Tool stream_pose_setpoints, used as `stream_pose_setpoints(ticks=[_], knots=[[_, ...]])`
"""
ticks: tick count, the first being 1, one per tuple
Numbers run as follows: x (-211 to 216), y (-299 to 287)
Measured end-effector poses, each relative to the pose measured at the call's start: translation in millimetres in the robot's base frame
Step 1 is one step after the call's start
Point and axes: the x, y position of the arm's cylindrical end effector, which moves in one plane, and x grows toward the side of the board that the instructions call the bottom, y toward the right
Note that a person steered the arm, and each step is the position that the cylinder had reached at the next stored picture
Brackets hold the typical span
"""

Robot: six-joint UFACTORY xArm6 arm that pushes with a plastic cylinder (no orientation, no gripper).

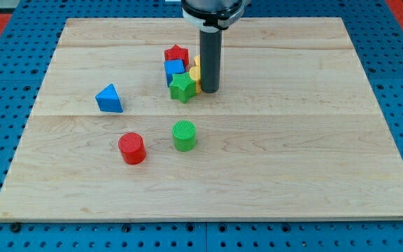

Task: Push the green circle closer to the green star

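The green circle [184, 135], a short ribbed cylinder, stands a little below the board's middle. The green star [182, 88] lies above it, at the bottom of a small cluster of blocks. My tip [209, 90] rests on the board just to the right of the green star, close against the cluster. The tip is well above and slightly right of the green circle, apart from it.
The cluster also holds a red star [177, 54], a blue block [174, 69] and a yellow block [195, 73] partly hidden behind the rod. A blue triangle [109, 99] lies at the left. A red circle [131, 148] stands left of the green circle.
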Motion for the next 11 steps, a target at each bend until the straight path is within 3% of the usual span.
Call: stream_pose_setpoints(ticks=[2, 4, 6, 8, 11], knots=[[57, 7], [57, 5], [127, -8], [112, -110], [37, -120]])
